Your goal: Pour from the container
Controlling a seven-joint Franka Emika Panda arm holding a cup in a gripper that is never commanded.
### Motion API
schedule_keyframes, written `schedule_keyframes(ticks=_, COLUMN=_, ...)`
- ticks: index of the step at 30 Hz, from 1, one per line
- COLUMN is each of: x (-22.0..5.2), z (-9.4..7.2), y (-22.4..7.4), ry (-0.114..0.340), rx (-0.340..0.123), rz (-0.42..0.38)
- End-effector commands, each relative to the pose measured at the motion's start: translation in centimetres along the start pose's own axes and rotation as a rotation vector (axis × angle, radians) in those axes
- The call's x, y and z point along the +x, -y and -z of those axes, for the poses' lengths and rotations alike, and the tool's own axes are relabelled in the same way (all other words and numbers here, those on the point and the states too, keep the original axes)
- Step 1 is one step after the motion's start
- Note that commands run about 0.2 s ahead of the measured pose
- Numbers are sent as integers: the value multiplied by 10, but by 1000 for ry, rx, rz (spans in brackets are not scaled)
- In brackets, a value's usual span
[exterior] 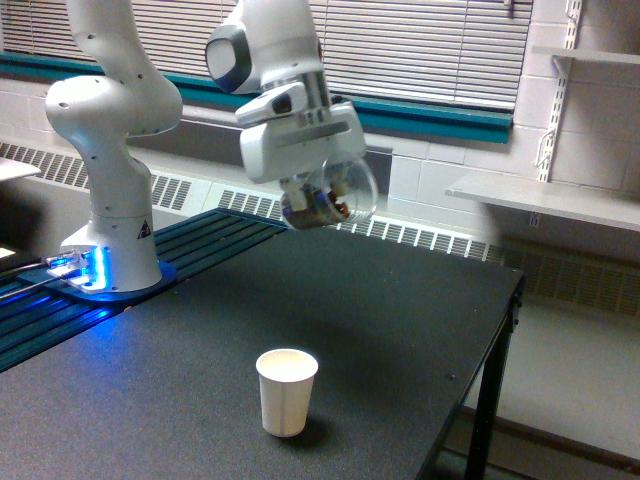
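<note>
Nearest the camera stands the white paper cup point(287, 391), upright on the dark table point(400, 320), its walls matte and slightly tapered, its rim rolled and its mouth open; it looks light enough that a careless knock could tip it. The tabletop under it is a flat, finely speckled black sheet with a squared front edge on thin metal legs. Above and behind that cup, well clear of the table, I hold the container point(335, 197) in my gripper point(318, 197), the fingers closed on it from above so that it hangs tilted, its rounded see-through wall bulging toward the exterior view's right. Through the clear plastic I can see brown bits heaped low inside. I judge the jar to be light, thin-walled and a little springy, with a smooth skin that could slip if I squeeze too gently and buckle if I squeeze too hard; the best hold seems to be across the body near the rim, where it should be stiffest. The loose bits should slide suddenly, not flow, so a slow tilt seems wise. Farther back are my glossy white arm base point(105, 200), the ribbed radiator grille point(380, 228), painted block wall and slatted blinds point(440, 50).
</note>
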State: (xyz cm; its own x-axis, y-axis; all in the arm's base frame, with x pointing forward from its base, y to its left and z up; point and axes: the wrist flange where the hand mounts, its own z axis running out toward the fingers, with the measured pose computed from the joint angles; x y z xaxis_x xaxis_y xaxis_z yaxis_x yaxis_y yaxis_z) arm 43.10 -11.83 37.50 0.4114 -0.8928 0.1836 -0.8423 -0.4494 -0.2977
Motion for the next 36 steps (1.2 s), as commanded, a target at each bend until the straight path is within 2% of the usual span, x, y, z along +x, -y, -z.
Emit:
schedule_keyframes(ticks=1, x=8, z=-1, y=-19, ry=-2, rx=-4, rz=-27)
schedule_keyframes(ticks=19, x=15, z=-32, y=-67, ry=49, rx=-96, rz=-112)
schedule_keyframes(ticks=36, x=28, z=-59, y=-83, ry=133, rx=-137, rz=-189)
